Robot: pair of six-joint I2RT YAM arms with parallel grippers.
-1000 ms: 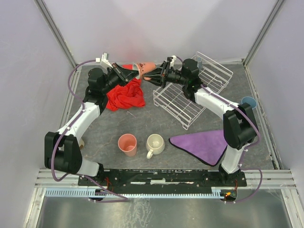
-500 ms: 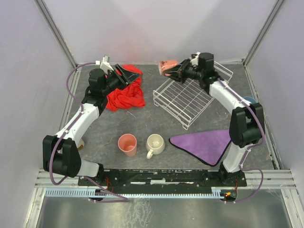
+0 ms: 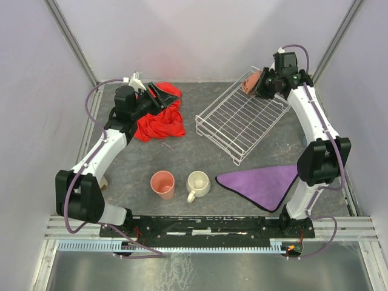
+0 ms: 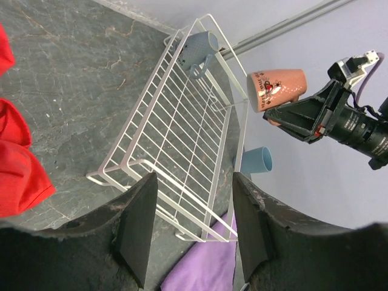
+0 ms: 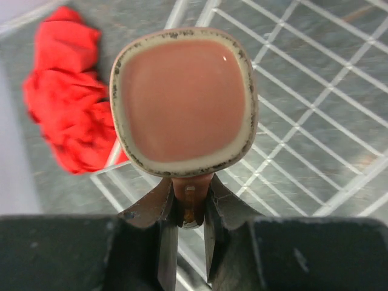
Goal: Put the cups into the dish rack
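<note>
Right gripper (image 5: pixel 190 205), clamping the orange mug (image 5: pixel 182 100), has swung rightward over the dish rack (image 3: pixel 233 124).

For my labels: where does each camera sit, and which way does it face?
Top external: above and behind the bases, looking down at the table; both arms show.
Left wrist: faces across the dish rack toward the right gripper; open left gripper below.
Right wrist: looks down past its fingers, shut on the orange mug.
Shared: both wrist views show mug and rack.
</note>
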